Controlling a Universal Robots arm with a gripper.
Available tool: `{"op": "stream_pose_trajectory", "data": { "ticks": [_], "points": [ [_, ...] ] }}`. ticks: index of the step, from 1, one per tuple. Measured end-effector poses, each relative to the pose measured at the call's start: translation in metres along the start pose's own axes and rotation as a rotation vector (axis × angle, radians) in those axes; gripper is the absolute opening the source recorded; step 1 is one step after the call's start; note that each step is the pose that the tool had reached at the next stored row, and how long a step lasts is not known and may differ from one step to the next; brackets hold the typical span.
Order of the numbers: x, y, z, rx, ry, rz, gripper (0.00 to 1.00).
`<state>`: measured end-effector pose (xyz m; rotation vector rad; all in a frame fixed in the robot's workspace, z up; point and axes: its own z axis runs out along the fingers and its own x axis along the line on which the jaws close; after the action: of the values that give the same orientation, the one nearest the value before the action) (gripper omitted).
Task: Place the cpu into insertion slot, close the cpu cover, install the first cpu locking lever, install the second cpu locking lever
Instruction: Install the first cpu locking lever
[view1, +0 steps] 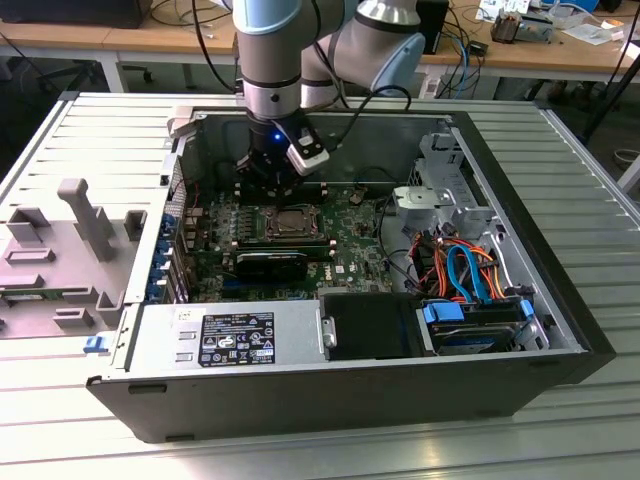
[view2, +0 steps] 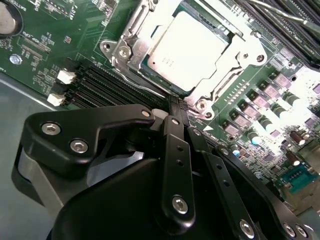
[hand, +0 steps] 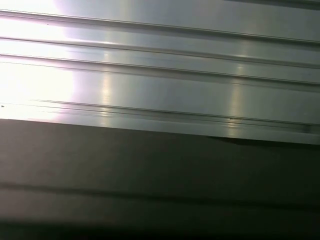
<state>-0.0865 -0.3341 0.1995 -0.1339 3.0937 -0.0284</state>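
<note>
the second wrist view shows the cpu (view2: 187, 50) already lying flat in the insertion slot (view2: 131, 60), its dull silver top showing through the square window of the cpu cover (view2: 239, 56), which looks to be folded down over it. the gripper (view2: 175, 107) sits just beside the near corner of the socket, low over the green circuit board (view2: 50, 45). its fingers (view2: 172, 150) look drawn together, and their tips meet by a thin dark part at the socket's edge, possibly a locking lever, but whether they actually grip it cannot be told.

in the exterior view the arm (view1: 270, 60) reaches down into the open computer case (view1: 330, 390), with the gripper (view1: 268, 180) just above the socket (view1: 290, 222) on the side further from the camera. a long black block (view1: 270, 265) lies on the board on the nearer side of the socket, and a bundle of orange and blue cables (view1: 465, 270) sits well apart toward the exterior view's right. the first wrist view looks onto a ribbed metal surface (hand: 160, 75) and a dark panel (hand: 160, 190).

judging from this, the placing is done and the work is at the cover or the levers. the risk is that the tips, so close to the socket corner, slide off a thin lever or press on the cover frame instead. that could leave the cover unlatched. a push at an angle could also bend the lever or scrape the small parts beside the socket.
</note>
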Motion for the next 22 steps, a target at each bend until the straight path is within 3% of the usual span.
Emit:
{"op": "stream_pose_trajectory", "data": {
  "ticks": [16,19,21,22],
  "points": [
    [-0.0121,-0.0010,0.0002,-0.0005,-0.0005,-0.001,0.11],
    [-0.0162,-0.0014,-0.0009,-0.0038,-0.0010,-0.001,0.11],
    [-0.0175,-0.0012,-0.0036,-0.0075,-0.0027,-0.001,0.11],
    [-0.0177,-0.0017,-0.0144,-0.0059,-0.0008,0.000,0.11]
  ]
}}
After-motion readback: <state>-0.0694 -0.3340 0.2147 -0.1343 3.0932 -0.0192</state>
